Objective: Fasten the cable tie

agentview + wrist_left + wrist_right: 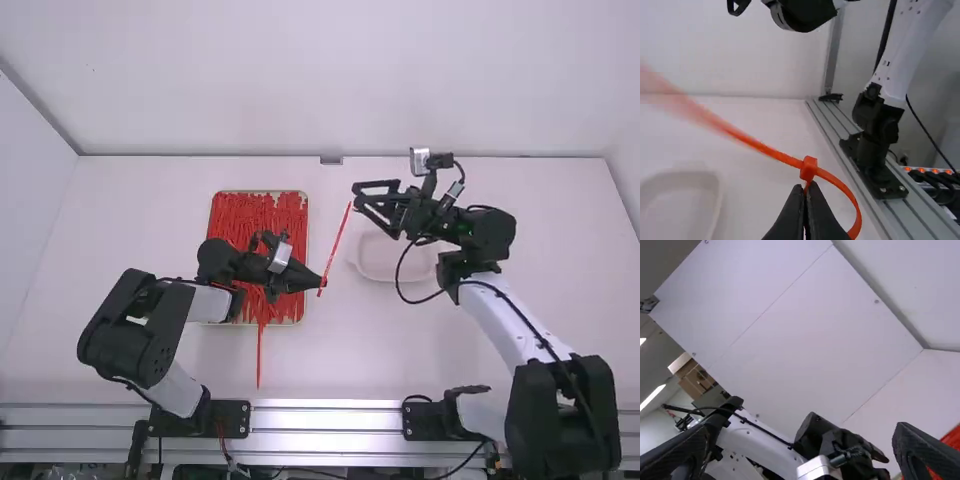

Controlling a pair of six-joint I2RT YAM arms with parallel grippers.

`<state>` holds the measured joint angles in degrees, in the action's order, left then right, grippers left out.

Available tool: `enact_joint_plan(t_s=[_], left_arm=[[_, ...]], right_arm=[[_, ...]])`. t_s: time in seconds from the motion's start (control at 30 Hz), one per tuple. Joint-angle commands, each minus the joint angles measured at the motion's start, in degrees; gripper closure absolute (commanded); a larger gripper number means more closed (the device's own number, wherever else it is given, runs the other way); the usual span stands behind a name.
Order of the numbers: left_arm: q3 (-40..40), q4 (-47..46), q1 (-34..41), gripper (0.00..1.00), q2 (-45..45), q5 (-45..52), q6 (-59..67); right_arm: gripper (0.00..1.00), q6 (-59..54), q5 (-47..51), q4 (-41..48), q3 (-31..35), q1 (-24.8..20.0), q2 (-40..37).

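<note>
My left gripper (303, 279) is shut on an orange cable tie (337, 243) and holds it above the table, right of the tray. In the left wrist view the closed fingers (804, 205) pinch the strap just under the tie's square head (809, 168). A small loop (854, 215) curves down from the head, and the long tail runs away from it, blurred. In the high view the tail's tip reaches up toward my right gripper (362, 204), which stands open just beside it. Its wide-apart fingers (922, 452) hold nothing.
A tan tray (303, 300) heaped with red cable ties (255, 225) lies left of centre; one loose tie (258, 358) sticks out over its near edge. A shallow clear dish (372, 265) sits under the right gripper. The right arm's base (874, 140) stands on the front rail.
</note>
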<state>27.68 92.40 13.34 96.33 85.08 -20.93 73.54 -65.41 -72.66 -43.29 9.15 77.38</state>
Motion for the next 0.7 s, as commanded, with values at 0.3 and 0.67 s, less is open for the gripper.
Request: enact_joint_plan(t_s=[0.3,0.67], left_arm=[[4.6,0.3,-1.5,0.98,0.5,1.1,-2.4],[12.7,0.3,-4.7,0.99,0.3,0.8,-5.6]], right_arm=[[0.02,-2.0,-5.7,4.0,-1.6,-5.7,-1.0],[0.02,-18.7,-5.9,26.4,-1.6,-5.5,-1.0]])
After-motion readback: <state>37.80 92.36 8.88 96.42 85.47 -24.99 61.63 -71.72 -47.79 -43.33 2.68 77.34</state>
